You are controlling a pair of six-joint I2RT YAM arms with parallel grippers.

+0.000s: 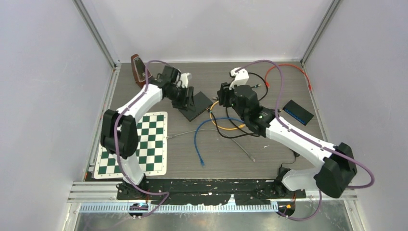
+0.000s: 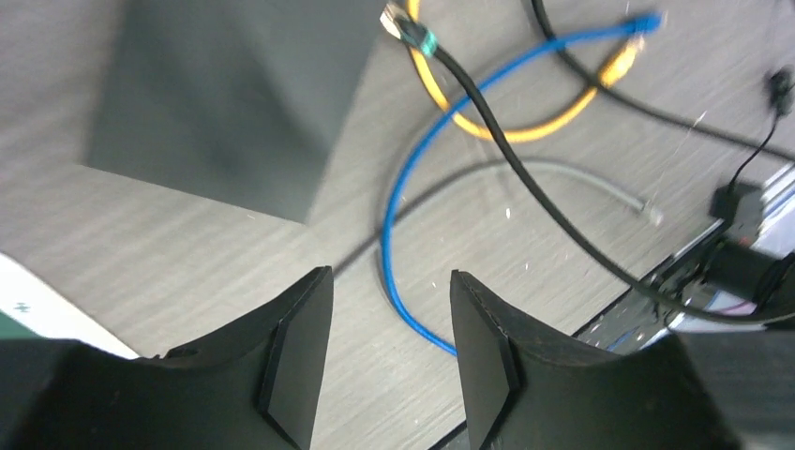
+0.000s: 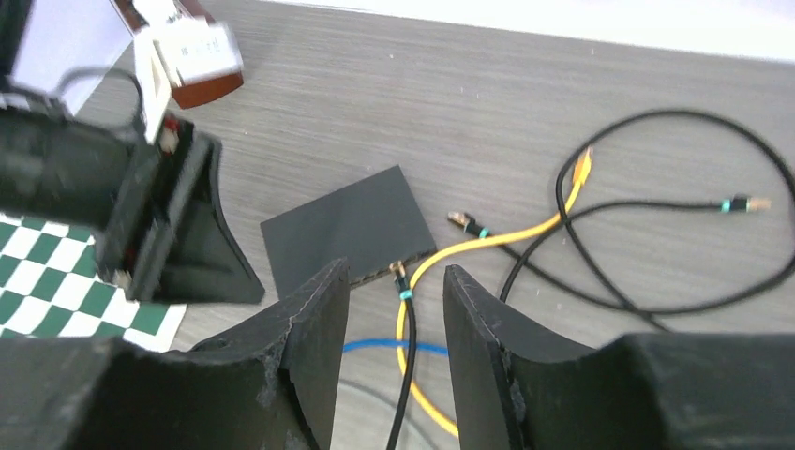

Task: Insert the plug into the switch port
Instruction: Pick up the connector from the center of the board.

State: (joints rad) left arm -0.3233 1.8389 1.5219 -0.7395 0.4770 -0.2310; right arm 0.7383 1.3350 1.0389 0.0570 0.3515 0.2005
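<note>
The black switch [image 1: 198, 106] lies flat at the table's middle; it also shows in the right wrist view [image 3: 342, 230] and the left wrist view [image 2: 225, 103]. A black cable's plug [image 3: 399, 275] with a teal band has its tip at the switch's port edge. I cannot tell how deep it sits. My right gripper [image 3: 395, 305] is part open and empty, high above the table. My left gripper [image 2: 392, 295] is open and empty, over the table beside the switch's left side [image 1: 185, 100]. The right gripper [image 1: 219, 99] is just right of the switch.
Blue [image 1: 198, 139], yellow [image 1: 226, 126], black [image 1: 233, 134], grey [image 1: 243, 147] and red [image 1: 288, 67] cables sprawl right of the switch. A second switch [image 1: 298, 111] lies far right. A checkered mat [image 1: 144, 144] is at the left, a brown object [image 1: 139, 70] at the back left.
</note>
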